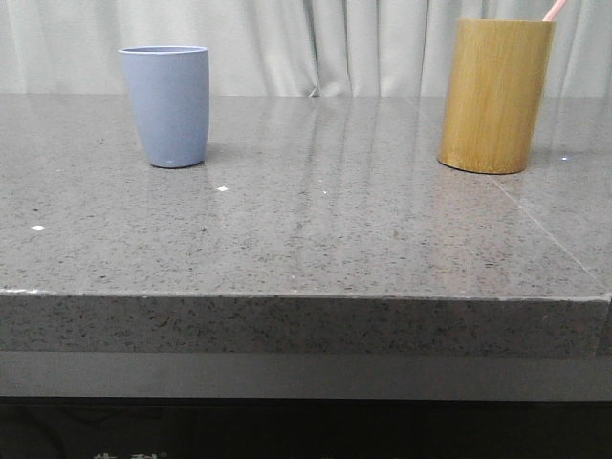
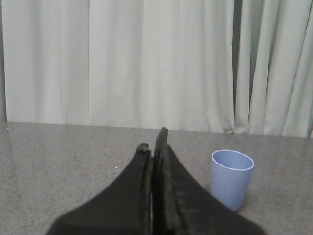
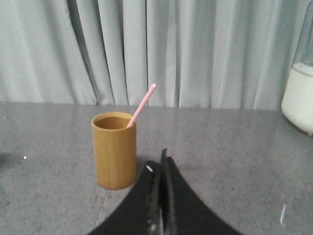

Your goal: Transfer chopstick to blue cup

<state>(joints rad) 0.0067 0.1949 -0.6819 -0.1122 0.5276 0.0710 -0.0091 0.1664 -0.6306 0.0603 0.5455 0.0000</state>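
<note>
The blue cup (image 1: 165,103) stands upright at the far left of the grey stone table; it also shows in the left wrist view (image 2: 232,178). A pale pink chopstick (image 3: 142,105) leans in the yellow-brown bamboo holder (image 3: 114,150); in the front view only its tip (image 1: 555,9) shows above the holder (image 1: 495,94) at the far right. My left gripper (image 2: 153,141) is shut and empty, short of the cup and to one side of it. My right gripper (image 3: 158,161) is shut and empty, well short of the holder. Neither gripper shows in the front view.
The grey stone table (image 1: 316,220) has its front edge close to the camera. White curtains (image 1: 316,43) hang behind it. A white, partly clear container (image 3: 299,93) stands at the edge of the right wrist view.
</note>
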